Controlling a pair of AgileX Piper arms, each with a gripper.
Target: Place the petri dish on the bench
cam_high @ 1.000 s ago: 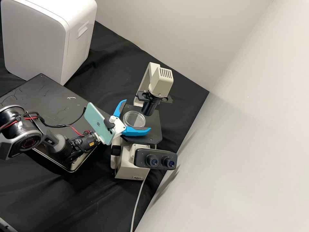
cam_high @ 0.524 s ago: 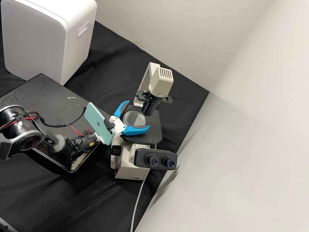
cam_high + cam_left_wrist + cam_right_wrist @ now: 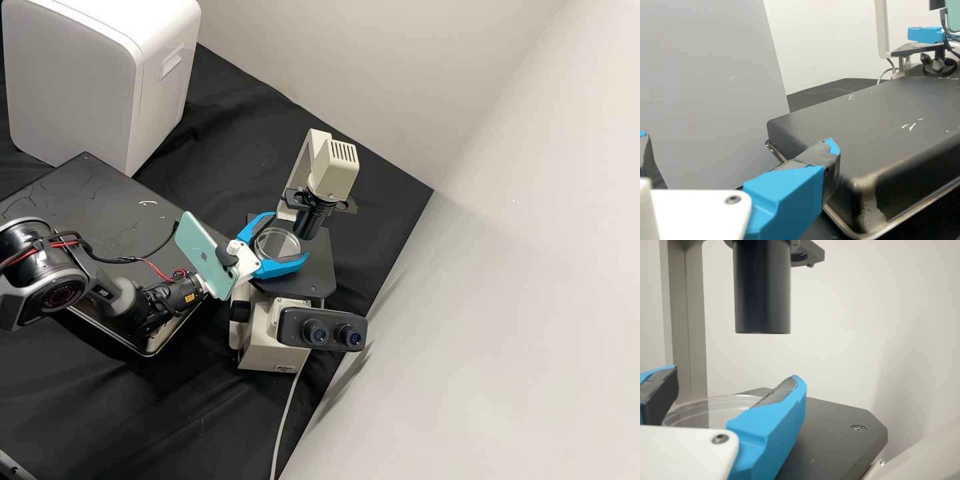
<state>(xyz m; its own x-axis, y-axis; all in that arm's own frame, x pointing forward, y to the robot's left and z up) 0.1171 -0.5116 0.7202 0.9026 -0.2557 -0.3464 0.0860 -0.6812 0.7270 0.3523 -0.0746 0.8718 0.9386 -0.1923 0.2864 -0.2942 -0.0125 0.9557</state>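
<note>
A clear round petri dish (image 3: pixel 277 243) lies on the black stage (image 3: pixel 315 279) of a beige microscope, just under its dark lens barrel (image 3: pixel 308 220). My right gripper (image 3: pixel 291 237) comes in from the left, and its two blue fingers press on opposite sides of the dish's rim. In the right wrist view the dish (image 3: pixel 715 412) sits flat on the stage (image 3: pixel 840 435) between the finger pads of the right gripper (image 3: pixel 732 385). My left gripper (image 3: pixel 737 142) stands open with nothing in it, beside a black metal tray (image 3: pixel 880 135).
The microscope's eyepieces (image 3: pixel 323 331) jut forward below the stage, and its lamp arm (image 3: pixel 330 160) rises behind the dish. A large white box (image 3: pixel 93 73) stands at the back left by the black tray (image 3: pixel 100 193). Black cloth covers the bench (image 3: pixel 233 133); a pale wall (image 3: pixel 500 300) closes the right side.
The right gripper's fingers have drawn together around the petri dish, from a wide spread to touching its rim. The dish has stayed on the stage.
</note>
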